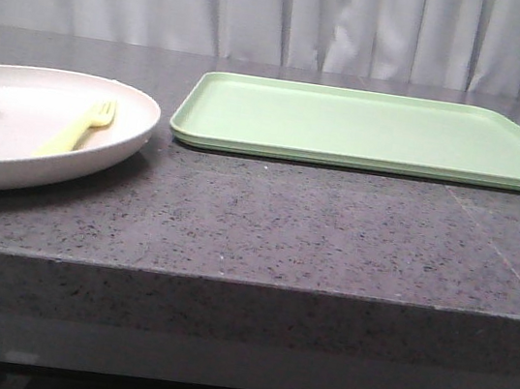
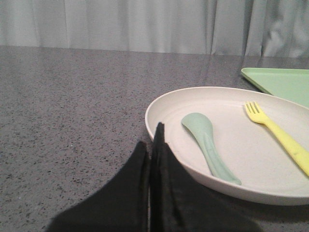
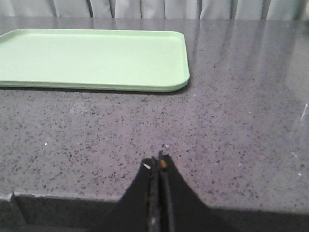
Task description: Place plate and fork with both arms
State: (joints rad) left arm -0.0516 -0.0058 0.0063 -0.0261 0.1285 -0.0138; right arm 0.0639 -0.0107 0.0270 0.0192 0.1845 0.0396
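While nothing is yet lifted, the scene is dominated by the grey speckled table [image 1: 265, 225], on which all the things are laid. On its far right part the flat light-green tray [image 1: 377, 129] is seen, with nothing on it, so it is probably meant as the place where the things are to be put. At the left, just beside the tray but apart from it, the cream plate [image 1: 10, 162] is set near the table's front edge, where it can be reached by the left arm. Inside the plate the pale-yellow fork [image 1: 79, 126] is laid, its tines pointing far; a small grey-green spoon [image 2: 210, 145] is laid to the left of the fork, the two not touching.

The left gripper [image 2: 153, 145] is held with its dark fingers pressed together and nothing between them; whether the rim of the plate is touched cannot be told. The right gripper [image 3: 159, 166] is held back in front of the table's near edge, also clenched and empty. Both would need to be opened before the plate and fork can be grasped.
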